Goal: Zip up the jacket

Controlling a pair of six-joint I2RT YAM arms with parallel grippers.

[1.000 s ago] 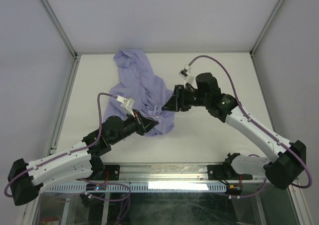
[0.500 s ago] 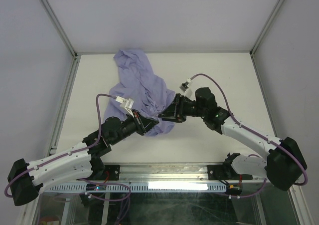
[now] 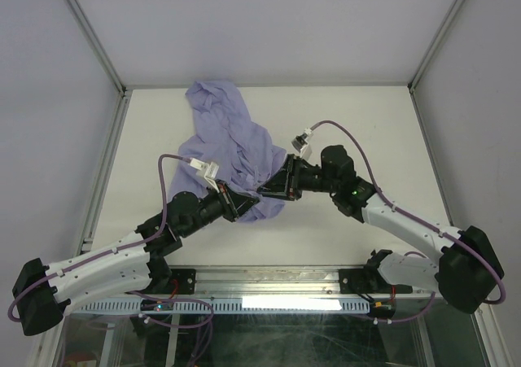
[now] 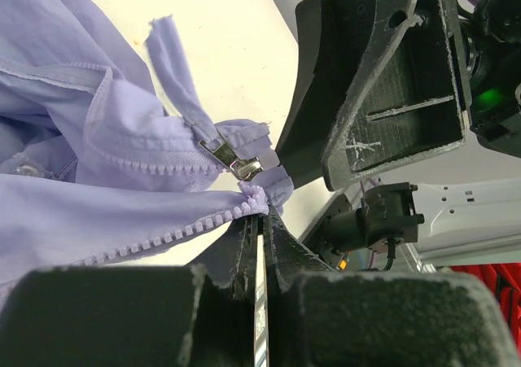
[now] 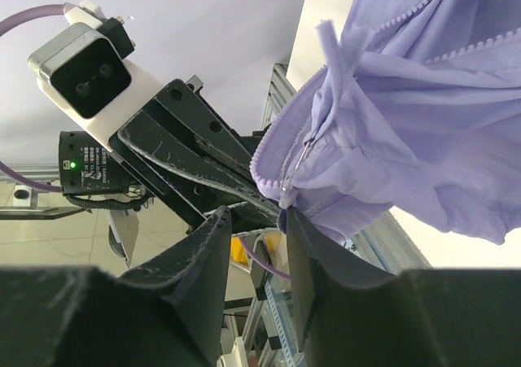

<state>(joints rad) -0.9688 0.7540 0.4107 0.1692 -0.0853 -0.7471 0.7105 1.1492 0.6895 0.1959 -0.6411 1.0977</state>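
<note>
Left gripper (image 4: 259, 220) is clamped shut on the bottom end of the jacket (image 3: 228, 131) zipper tape. Right gripper (image 5: 256, 216) has its jaws apart, tips just beside the zipper slider (image 4: 232, 162). Crumpled, the jacket lies on the table (image 3: 350, 115) between both arms.

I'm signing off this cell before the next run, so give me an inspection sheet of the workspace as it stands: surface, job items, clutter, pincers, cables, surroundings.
Surface: white table.
Job's things: lavender jacket, crumpled at centre-left, zip not joined; slider at the zip's near end.
Clutter: nothing seen.
Pincers: left pincer shut on the jacket's edge just below the zip teeth; right pincer with its jaws apart at the slider, no grip seen.
Cables: one purple cable loops over the left arm, another over the right.
Surroundings: white walls, metal frame posts, a metal rail along the near edge.
</note>
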